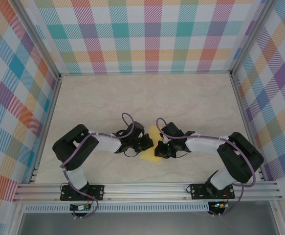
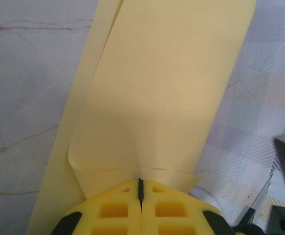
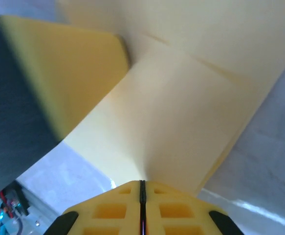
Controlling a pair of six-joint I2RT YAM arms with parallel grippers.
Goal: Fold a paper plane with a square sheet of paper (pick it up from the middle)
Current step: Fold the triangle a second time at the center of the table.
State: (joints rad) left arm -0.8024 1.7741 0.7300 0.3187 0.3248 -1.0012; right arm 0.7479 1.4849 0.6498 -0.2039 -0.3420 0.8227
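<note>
While fingers (image 2: 118, 221) clamp sheet (image 1: 149, 157) edges (both sides), tabletop (image 1: 181, 98) roomy.

Top external camera: fixed high, above and behind the arm bases (image 1: 81, 191), tilted down over the table (image 1: 191, 98). It is far off, so both pincers read small at centre.

Left wrist camera: mounted just behind the left gripper (image 2: 141, 188), facing forward along its fingers, very close.

Right wrist camera: the same mounting behind the right gripper (image 3: 142, 186), equally close.

Shared ground: all three views take in the square sheet of paper (image 1: 154, 133) (image 2: 166, 88) (image 3: 191, 98), directly ahead of each pincer's tips.
</note>
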